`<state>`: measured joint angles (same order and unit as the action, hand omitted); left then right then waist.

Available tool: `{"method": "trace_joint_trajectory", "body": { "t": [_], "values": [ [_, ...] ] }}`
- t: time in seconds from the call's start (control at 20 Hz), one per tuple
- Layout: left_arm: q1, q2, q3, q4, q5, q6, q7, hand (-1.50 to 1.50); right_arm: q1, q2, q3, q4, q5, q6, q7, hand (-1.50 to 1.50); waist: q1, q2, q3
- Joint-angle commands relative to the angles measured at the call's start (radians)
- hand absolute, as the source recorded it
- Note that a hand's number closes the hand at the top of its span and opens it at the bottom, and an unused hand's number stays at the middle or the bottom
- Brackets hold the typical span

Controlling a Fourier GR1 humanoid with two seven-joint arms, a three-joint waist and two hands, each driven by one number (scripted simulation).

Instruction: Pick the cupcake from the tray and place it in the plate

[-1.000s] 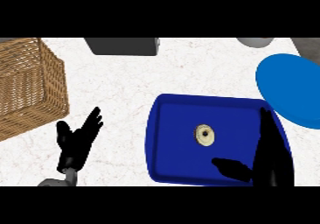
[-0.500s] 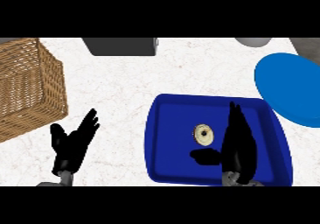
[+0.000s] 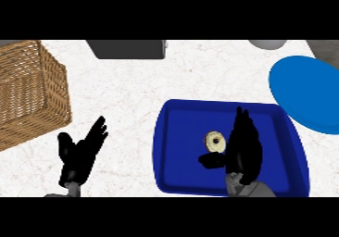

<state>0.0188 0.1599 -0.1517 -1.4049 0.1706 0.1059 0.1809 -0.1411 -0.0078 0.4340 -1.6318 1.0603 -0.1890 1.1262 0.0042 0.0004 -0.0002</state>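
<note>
A small cream cupcake (image 3: 215, 140) sits near the middle of the dark blue tray (image 3: 179, 139). My right hand (image 3: 244, 146) hovers over the tray just right of the cupcake, fingers straight and pointing away, thumb (image 3: 210, 161) stretched out below the cupcake; its edge meets or covers the cupcake's right side. The round blue plate (image 3: 309, 92) lies at the right edge, beyond the tray's far right corner. My left hand (image 3: 80, 152) rests open over the counter at lower left, fingers up.
A wicker basket (image 3: 21, 92) fills the left side. A dark grey box (image 3: 128, 48) sits at the back centre and a grey round object (image 3: 268, 44) at the back right. White speckled counter lies between basket and tray.
My right hand has slid left across the tray, from its right side to right beside the cupcake. The left hand has barely shifted.
</note>
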Motion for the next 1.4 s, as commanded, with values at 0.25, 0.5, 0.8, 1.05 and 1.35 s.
{"method": "trace_joint_trajectory", "body": {
  "t": [0.25, 0.5, 0.8, 1.05, 1.35],
  "values": [
    [0.034, -0.012, 0.009, -0.034, -0.01, -0.016, -0.013, 0.0, 0.006, 0.007, -0.058, 0.095, 0.0, -0.019, 0.056, -1.5, -0.001, -0.001, 0.0],
    [-0.072, -0.012, 0.052, 0.034, -0.014, -0.02, 0.023, 0.0, -0.004, 0.008, 0.026, 0.177, -0.041, -0.106, 0.082, -1.5, -0.003, 0.0, 0.0],
    [-0.018, -0.025, 0.062, 0.058, -0.018, -0.051, -0.033, 0.0, -0.117, 0.008, 0.004, 0.344, -0.097, -0.03, 0.004, 1.5, -0.001, 0.0, 0.0],
    [0.019, -0.029, 0.04, -0.127, -0.038, -0.011, 0.119, 0.0, -0.082, 0.004, -0.049, 0.351, -0.037, -0.028, -0.059, 1.5, -0.002, -0.001, 0.0],
    [-0.02, -0.048, 0.03, -0.022, -0.057, -0.034, 0.04, 0.0, -0.365, 0.008, -0.208, 0.577, -0.023, -0.089, 0.061, 1.5, 0.039, 0.013, 0.001]
  ]
}}
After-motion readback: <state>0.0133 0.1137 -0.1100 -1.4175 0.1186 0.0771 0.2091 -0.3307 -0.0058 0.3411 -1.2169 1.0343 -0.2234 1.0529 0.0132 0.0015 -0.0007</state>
